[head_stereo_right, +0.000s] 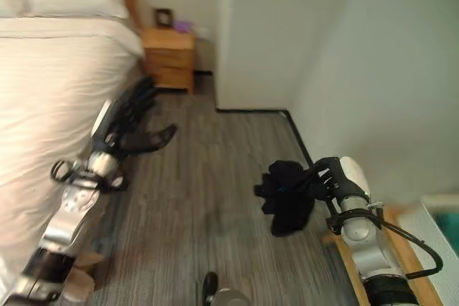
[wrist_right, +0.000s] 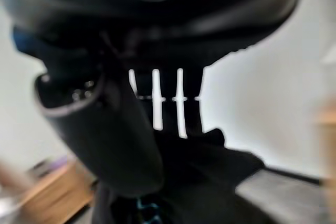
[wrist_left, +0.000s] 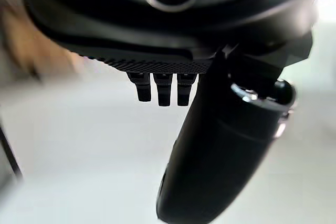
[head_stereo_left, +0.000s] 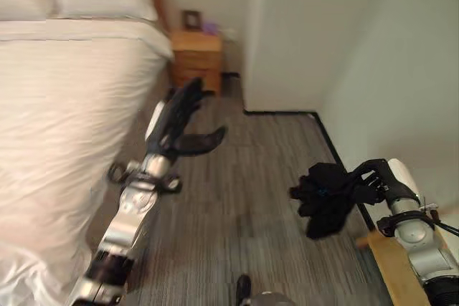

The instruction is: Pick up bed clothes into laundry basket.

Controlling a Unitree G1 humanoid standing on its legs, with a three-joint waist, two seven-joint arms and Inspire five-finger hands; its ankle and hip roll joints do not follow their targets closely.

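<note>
Beside the white bed (head_stereo_left: 50,127) the left hand (head_stereo_left: 179,123) hangs with fingers spread and empty over the grey floor (head_stereo_left: 244,198), while further right the right hand (head_stereo_left: 376,180) pinches a bunched black garment (head_stereo_left: 326,198), dangling clear of the floor, presumably for carrying to a basket.

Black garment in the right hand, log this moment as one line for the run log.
right hand: shut on black garment, hanging above floor | left hand: open, beside bed | laundry basket: partly seen at right edge
</note>
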